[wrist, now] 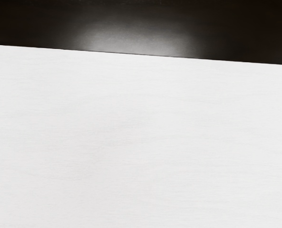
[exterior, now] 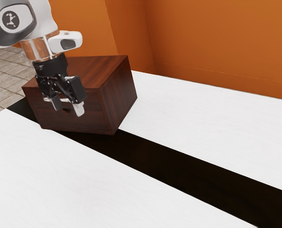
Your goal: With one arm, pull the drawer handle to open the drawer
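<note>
The wooden cabinet (exterior: 110, 90) stands on the counter (exterior: 202, 123), on its dark stripe. It looks rigid and heavy enough to stay in place, and its drawer should slide with some friction, so a straight, steady pull is wise. The hold belongs on the drawer handle (exterior: 49, 99), which seems to be the pale sliver on the cabinet's front, though it is mostly covered. The arm (exterior: 17, 21) comes down steeply before that front. The pincer (exterior: 68, 105) is released, with its fingers spread at the handle.

you can pass over the white table (exterior: 212, 123) on the exterior view's right; the wooden drawer box (exterior: 113, 90) blocks its left.
</note>
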